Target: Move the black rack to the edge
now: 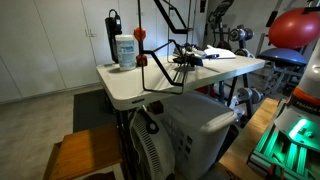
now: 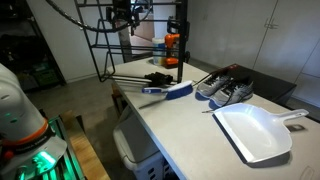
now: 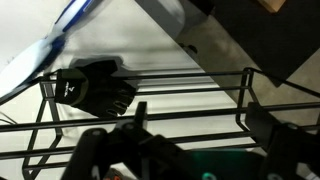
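One black wire rack point(image 3: 160, 73) on table point(image 2: 190, 130)

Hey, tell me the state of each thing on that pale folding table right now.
Black wire rack: standing upright, not gripped.
Robotiq gripper: open, holding nothing.
Black glove: lying flat.
White plastic dustpan: lying flat, empty.
White jar: upright.

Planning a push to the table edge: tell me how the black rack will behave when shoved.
The rack is thin open wire, so probably light and easy to slide on the smooth table. It stands tall, so a high push may tip it. Rods look straight, likely stiff.
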You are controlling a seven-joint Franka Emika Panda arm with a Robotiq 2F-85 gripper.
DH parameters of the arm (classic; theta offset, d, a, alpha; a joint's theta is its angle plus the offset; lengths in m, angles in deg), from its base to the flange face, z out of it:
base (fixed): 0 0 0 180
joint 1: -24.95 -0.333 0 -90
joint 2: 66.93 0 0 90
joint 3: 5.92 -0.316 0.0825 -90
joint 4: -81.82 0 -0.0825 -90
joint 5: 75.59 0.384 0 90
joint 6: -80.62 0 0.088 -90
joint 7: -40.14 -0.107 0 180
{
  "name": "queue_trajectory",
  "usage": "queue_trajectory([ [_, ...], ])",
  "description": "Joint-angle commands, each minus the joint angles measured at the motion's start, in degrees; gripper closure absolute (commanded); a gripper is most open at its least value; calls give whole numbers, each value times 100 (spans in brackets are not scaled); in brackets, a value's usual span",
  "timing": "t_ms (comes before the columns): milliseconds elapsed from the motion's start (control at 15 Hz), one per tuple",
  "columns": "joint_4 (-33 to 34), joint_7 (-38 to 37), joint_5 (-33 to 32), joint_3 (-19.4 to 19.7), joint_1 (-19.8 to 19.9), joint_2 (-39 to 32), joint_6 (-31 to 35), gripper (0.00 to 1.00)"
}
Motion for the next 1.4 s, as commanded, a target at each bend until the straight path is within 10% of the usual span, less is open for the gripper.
queue_trajectory([
  [0, -72, -226, -311, -172, 60, 262, -182, 0],
  [600, -1373, -2122, -579, -226, 367, 1876, -869, 0],
  [1333, -2275, -3209, -1477, -163, 880, 1954, 1175, 0],
])
